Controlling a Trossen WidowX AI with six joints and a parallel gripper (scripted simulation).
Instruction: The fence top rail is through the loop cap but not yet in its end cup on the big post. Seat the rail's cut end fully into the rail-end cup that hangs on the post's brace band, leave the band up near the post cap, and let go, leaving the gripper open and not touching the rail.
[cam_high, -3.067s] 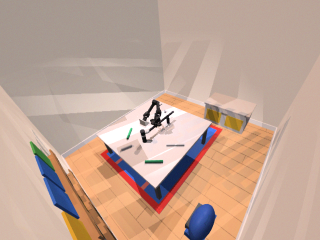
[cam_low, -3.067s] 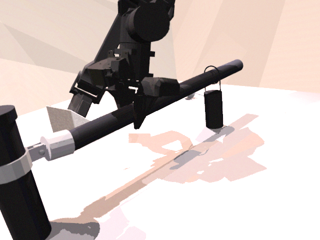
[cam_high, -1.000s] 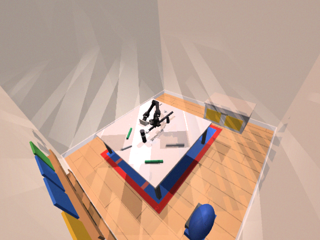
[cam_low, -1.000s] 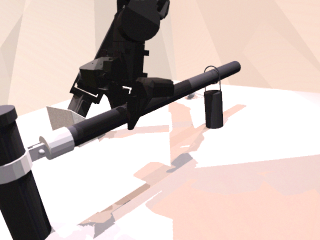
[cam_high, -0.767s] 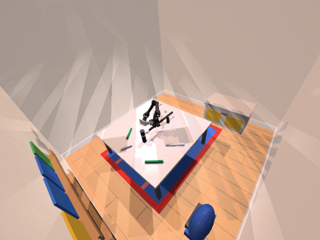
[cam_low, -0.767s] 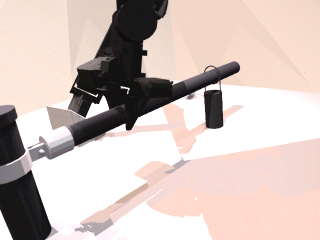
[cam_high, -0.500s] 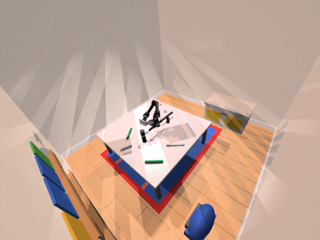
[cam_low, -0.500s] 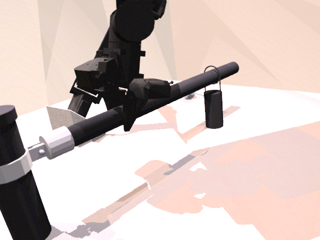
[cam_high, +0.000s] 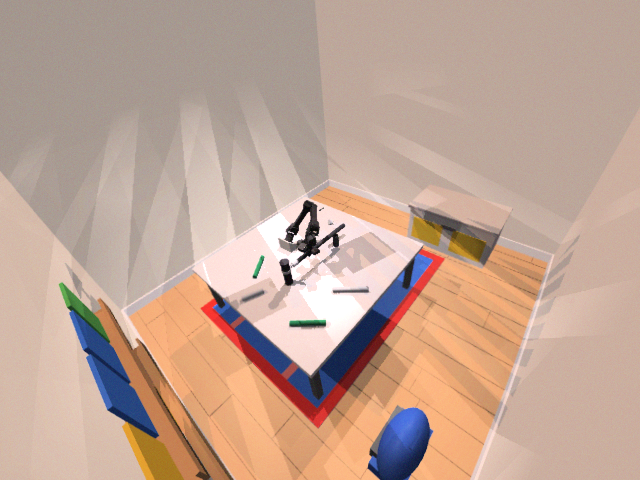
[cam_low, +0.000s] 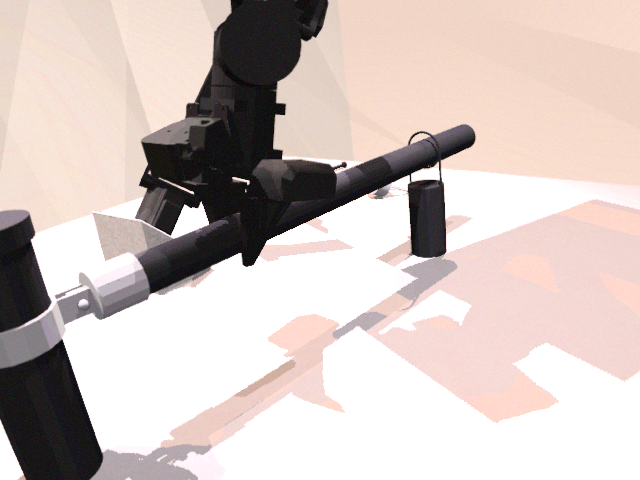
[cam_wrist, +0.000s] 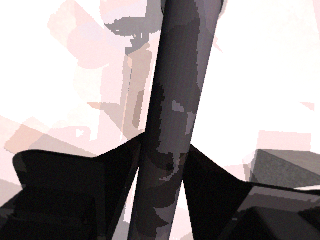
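Note:
The dark rail (cam_low: 193, 249) (cam_wrist: 179, 75) slopes down from the loop cap to the big post. Its near end is inside the mouth of the light grey rail-end cup (cam_low: 123, 284); how deep it sits is hidden. The cup joins the brace band (cam_low: 33, 338) around the big black post (cam_low: 56, 408) (cam_high: 286, 272), below the post cap (cam_low: 15, 227). The rail's far part passes through the wire loop (cam_low: 439, 160) over the short post (cam_low: 427, 219) (cam_high: 336, 240). My gripper (cam_low: 253, 227) (cam_wrist: 163, 139) is shut on the rail between the two posts, one finger on each side.
A grey plate-like piece (cam_low: 126, 232) (cam_high: 287, 244) stands behind the rail near the cup. On the table (cam_high: 268, 320) lie two green bars (cam_high: 307, 322) (cam_high: 258, 266), a grey rod (cam_high: 350, 290) and a shorter grey rod (cam_high: 253, 295), beyond or beside the big post.

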